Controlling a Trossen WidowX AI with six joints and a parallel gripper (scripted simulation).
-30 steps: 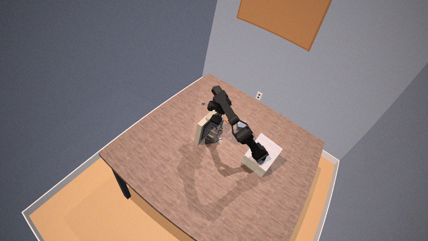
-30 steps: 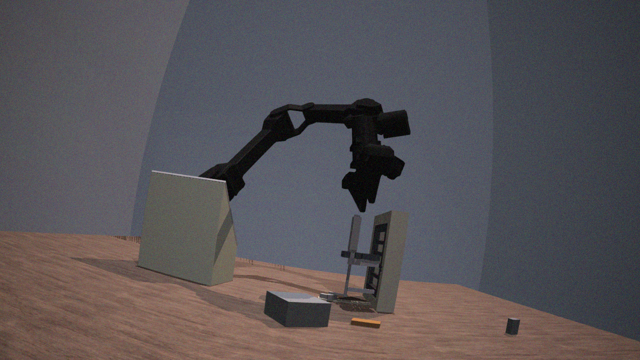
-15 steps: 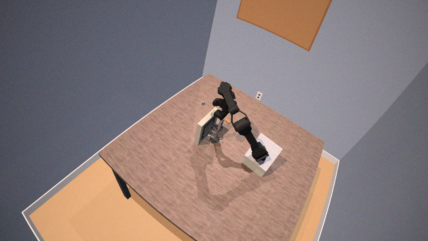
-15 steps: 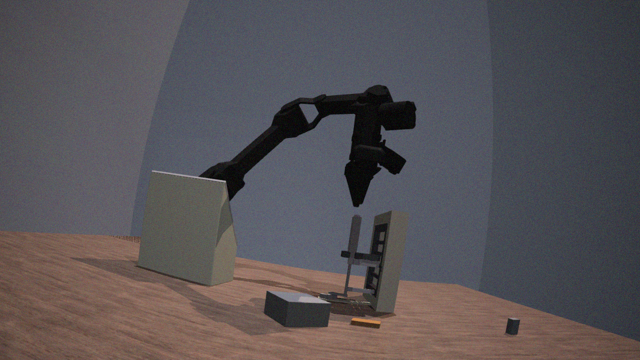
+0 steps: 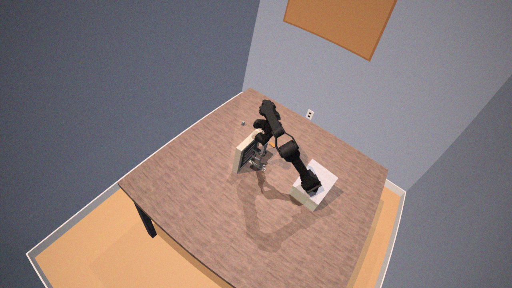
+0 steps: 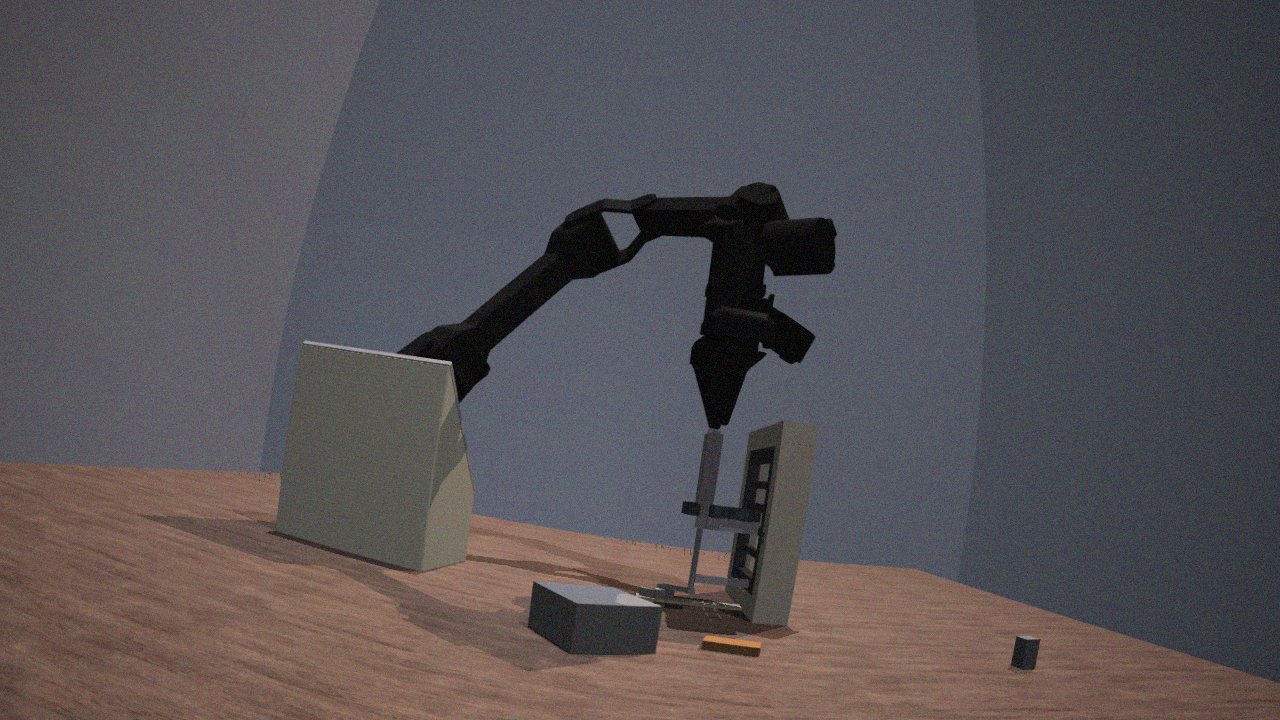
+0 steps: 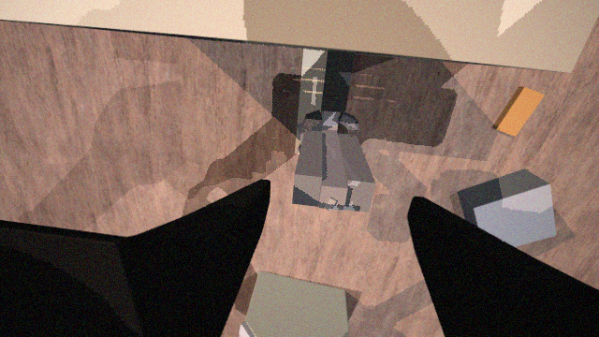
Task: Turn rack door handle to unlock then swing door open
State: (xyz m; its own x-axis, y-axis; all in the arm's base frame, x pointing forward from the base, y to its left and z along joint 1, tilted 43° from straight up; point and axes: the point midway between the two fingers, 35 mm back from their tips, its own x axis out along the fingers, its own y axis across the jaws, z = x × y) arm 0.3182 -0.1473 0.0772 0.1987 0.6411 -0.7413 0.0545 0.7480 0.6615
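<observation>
The rack's pale frame (image 5: 247, 141) (image 6: 793, 519) (image 7: 140, 22) stands upright on the table, with a dark grille (image 5: 247, 156) in its face. The grey upright handle (image 6: 708, 470) (image 7: 334, 164) stands in front of that face, joined to it by dark and grey brackets (image 6: 726, 514). My gripper (image 6: 717, 426) (image 7: 339, 197) points straight down and is open. Its fingertips are at about the height of the handle's top, and in the wrist view the handle's top shows between them, with gaps on both sides. The arm hides the fingertips in the top view. The door's angle is hard to tell.
My arm's base stands on a pale block (image 5: 326, 177) (image 6: 365, 456) (image 7: 299, 300). A grey box (image 6: 595, 619) (image 7: 519, 217) and an orange bar (image 5: 272, 144) (image 6: 731, 645) (image 7: 520, 112) lie near the rack. A small grey block (image 5: 243, 123) (image 6: 1024, 652) lies farther away, beyond the frame.
</observation>
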